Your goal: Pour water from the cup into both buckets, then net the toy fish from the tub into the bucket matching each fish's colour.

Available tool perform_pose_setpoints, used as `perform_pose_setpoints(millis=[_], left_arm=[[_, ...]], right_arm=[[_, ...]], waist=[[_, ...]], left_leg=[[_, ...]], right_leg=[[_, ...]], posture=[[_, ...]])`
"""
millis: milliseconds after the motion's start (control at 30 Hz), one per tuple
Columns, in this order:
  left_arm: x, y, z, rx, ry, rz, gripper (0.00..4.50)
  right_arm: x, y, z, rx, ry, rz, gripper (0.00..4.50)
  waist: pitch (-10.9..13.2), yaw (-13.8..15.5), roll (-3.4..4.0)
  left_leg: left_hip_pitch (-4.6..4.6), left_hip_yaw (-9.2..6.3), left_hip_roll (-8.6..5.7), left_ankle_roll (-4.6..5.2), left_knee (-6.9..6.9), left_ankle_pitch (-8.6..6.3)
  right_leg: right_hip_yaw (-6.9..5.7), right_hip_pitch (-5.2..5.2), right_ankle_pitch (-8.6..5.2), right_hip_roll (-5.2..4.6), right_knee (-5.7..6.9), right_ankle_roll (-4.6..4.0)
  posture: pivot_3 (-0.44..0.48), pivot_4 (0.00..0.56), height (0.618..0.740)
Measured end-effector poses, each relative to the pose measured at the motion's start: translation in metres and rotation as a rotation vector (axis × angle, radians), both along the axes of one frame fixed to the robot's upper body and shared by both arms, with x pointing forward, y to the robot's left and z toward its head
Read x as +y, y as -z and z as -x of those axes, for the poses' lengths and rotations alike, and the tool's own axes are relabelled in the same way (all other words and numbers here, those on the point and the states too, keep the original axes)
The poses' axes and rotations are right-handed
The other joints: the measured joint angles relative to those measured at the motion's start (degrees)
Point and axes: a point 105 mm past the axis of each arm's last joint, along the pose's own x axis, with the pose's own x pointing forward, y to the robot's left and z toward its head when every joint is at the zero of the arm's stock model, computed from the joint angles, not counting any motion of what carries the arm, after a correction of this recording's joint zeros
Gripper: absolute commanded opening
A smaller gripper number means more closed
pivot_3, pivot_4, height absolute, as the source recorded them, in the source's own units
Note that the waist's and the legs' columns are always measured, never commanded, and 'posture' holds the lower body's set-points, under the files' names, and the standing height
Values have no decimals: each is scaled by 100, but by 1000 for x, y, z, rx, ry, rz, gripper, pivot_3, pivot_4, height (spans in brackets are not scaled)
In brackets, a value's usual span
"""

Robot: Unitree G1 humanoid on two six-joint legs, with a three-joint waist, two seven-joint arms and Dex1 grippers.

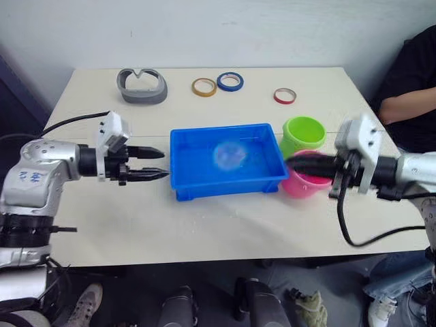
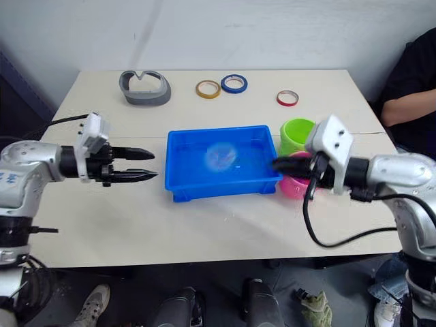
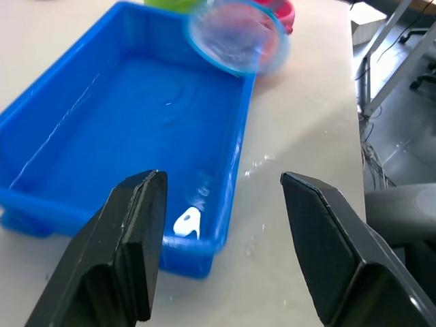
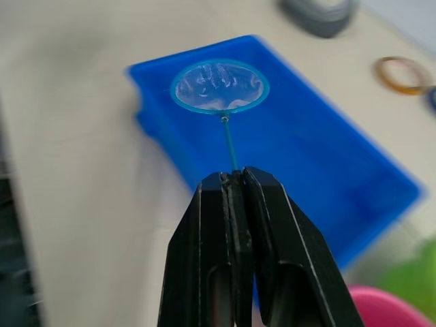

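Two buckets (image 1: 305,153) (green, pink), one tub (image 1: 227,161); right gripper (image 4: 234,178) pinches net (image 4: 219,86), left gripper (image 1: 158,163) gapes.

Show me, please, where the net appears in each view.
Left eye view: the net hangs mid-picture, over the tub.
Right eye view: likewise.
Left wrist view: over the tub, near the pink bucket.
Right wrist view: beyond the right end effector, over the tub.
Shared landmark: the tub.

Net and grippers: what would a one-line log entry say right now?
right gripper: shut on net handle | net: over tub | left gripper: open, beside tub | buckets: green, pink
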Motion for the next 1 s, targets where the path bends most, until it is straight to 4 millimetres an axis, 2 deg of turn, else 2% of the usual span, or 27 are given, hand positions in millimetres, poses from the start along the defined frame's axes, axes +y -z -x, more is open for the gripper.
perform_pose_setpoints(millis=[100,233,333,467,567,767,933,1000], left_arm=[[0,5,10,21,19,-2,2970],[-7,7,17,29,41,-2,2970],[-14,12,20,25,48,4,2970],[-23,17,19,29,50,27,2970],[-28,22,18,42,60,35,2970],[-26,23,21,49,66,11,2970],[-24,26,23,57,68,2,2970],[-24,27,24,58,72,-1,3024]], right_arm=[[13,23,18,114,-136,7,0],[29,34,22,105,-222,-5,0],[46,55,11,74,-239,-11,0],[59,84,-11,33,-211,46,0],[67,97,-22,10,-206,68,0],[64,112,-30,15,-198,92,0],[63,115,-31,30,-196,98,0],[62,116,-31,30,-194,103,812]], waist=[[0,9,0],[0,7,-1],[0,-6,-1],[0,-10,-1],[0,-7,-1],[0,-7,-1],[0,-8,-1],[0,-8,-1]], left_leg=[[0,-1,-4,4,5,-1],[7,-2,-4,4,5,-1],[8,3,-5,-1,4,1],[9,9,-5,-3,6,2],[8,8,-4,-4,6,2],[9,8,-4,-3,6,2],[9,6,-2,-4,6,2],[8,6,-3,-4,6,2]], right_leg=[[1,2,0,-6,2,1],[3,7,2,-7,3,3],[2,4,1,-3,7,2],[0,2,1,2,9,2],[-2,2,1,4,8,2],[0,3,1,2,8,2],[-1,3,1,1,9,1],[-1,3,1,0,9,1]], posture=[[0,150,713],[0,150,713],[0,150,713],[0,150,713],[0,150,713],[0,150,713],[0,150,713],[0,150,713]])
